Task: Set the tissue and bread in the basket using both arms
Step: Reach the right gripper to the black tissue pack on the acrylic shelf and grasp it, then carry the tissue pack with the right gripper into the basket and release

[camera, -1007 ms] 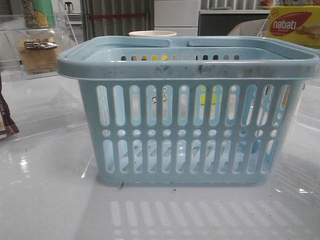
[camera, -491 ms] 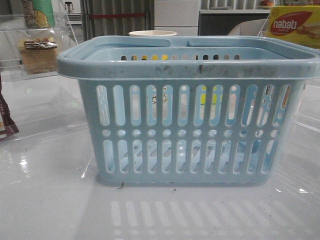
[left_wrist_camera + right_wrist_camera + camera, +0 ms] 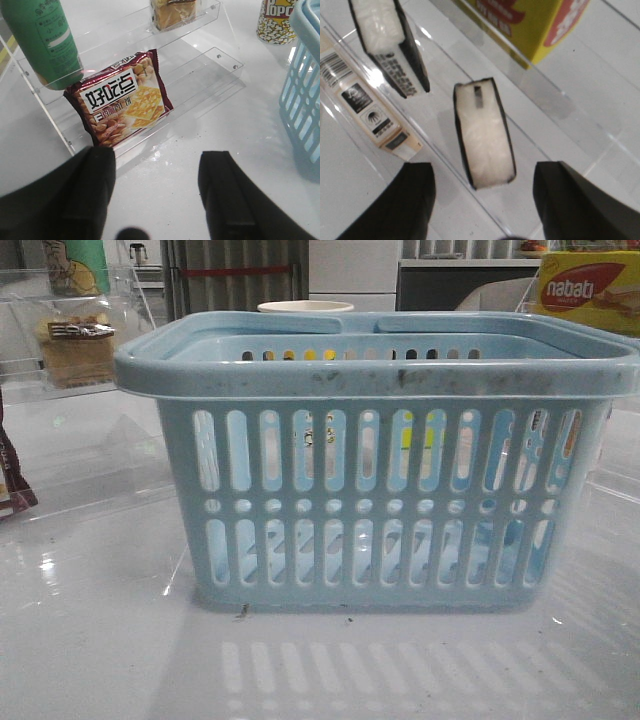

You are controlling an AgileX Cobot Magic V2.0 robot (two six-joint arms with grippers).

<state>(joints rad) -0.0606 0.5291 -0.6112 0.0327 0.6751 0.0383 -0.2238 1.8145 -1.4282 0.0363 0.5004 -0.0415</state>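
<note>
The light-blue basket [image 3: 375,490] stands in the middle of the table; its slotted side also shows in the left wrist view [image 3: 305,100]. The bread [image 3: 75,345] lies on a clear acrylic shelf at the far left, and also shows in the left wrist view [image 3: 172,12]. My left gripper [image 3: 157,172] is open and empty, low over the table in front of that shelf. A near-black tissue pack with a white face [image 3: 484,135] stands on a clear shelf just ahead of my open, empty right gripper [image 3: 482,187]. A second such pack [image 3: 387,40] stands beyond it. Neither gripper shows in the front view.
A dark brown packet with a red edge [image 3: 120,100] leans on the lowest shelf step next to a green bottle [image 3: 42,40]. A popcorn cup [image 3: 275,20] stands by the basket. A yellow nabati box [image 3: 590,290] and a beige barcoded pack [image 3: 365,105] flank the tissue packs.
</note>
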